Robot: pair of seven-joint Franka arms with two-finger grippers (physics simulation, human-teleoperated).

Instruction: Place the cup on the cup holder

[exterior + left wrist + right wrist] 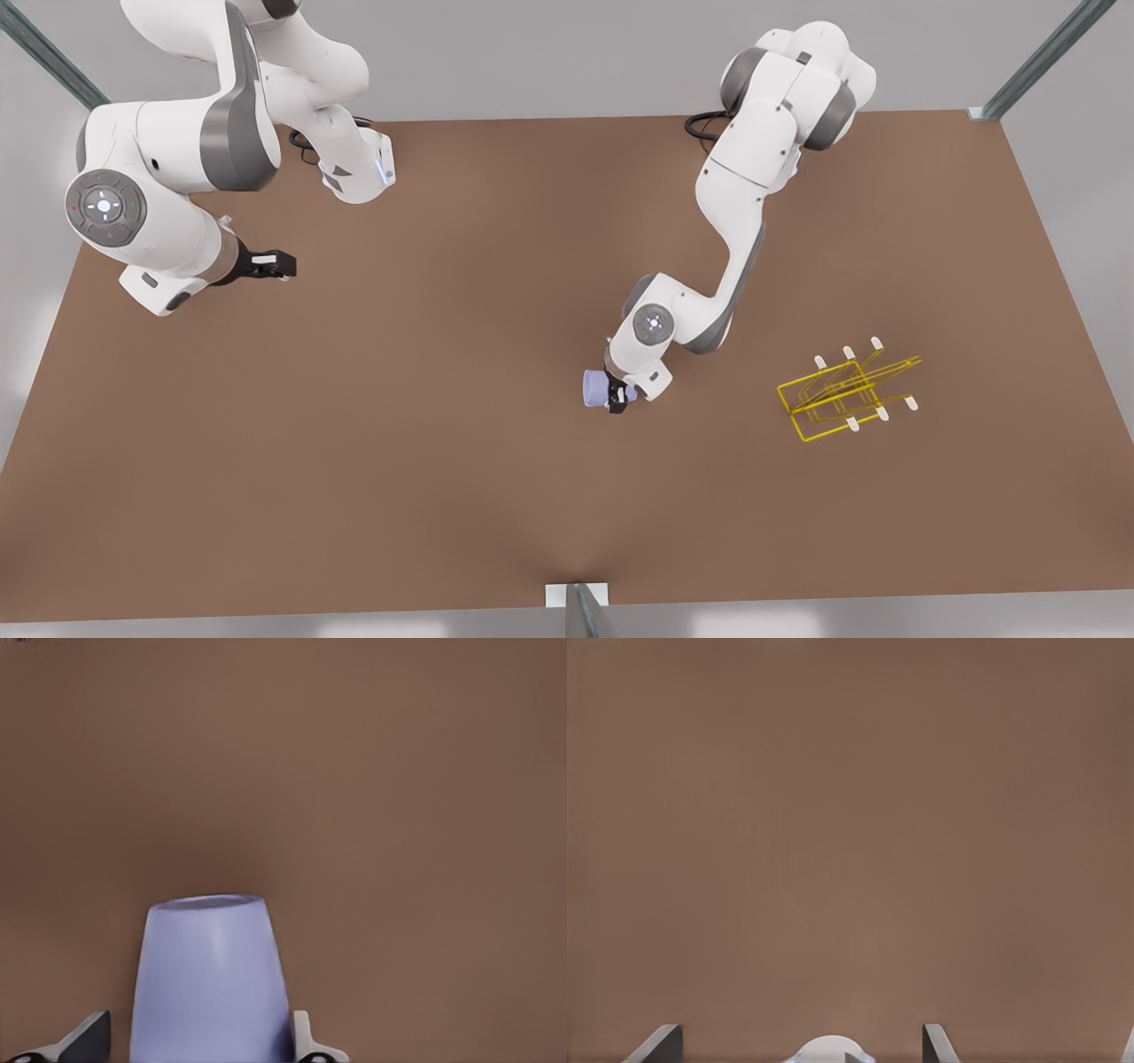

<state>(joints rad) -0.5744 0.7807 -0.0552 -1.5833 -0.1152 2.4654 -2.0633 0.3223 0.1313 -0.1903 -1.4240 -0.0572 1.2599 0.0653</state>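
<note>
My left gripper (617, 399) sits near the middle of the brown desk (443, 461), a little toward the front view's right. Its fingers (306, 1041) pinch the cup (595, 388) from both sides. In the front view the cup juts out sideways from the gripper toward the front view's left, tilted rather than upright. In the left wrist view the cup (210, 979) stands between my two fingers, the lavender-blue wall tapering toward the far end, bare desk behind it. Whether the cup touches the desk I cannot tell.

The cup holder (842, 394) lies on the desk well apart from the cup, farther toward the front view's right. Yellow wire frame, white-tipped pegs sticking out on both sides. Nothing on its pegs.

My right gripper (270, 263) waits over the desk at the front view's left, far from cup and holder. Its fingers (660, 1045) are spread apart in the right wrist view, nothing between them, plain brown desk beyond.
</note>
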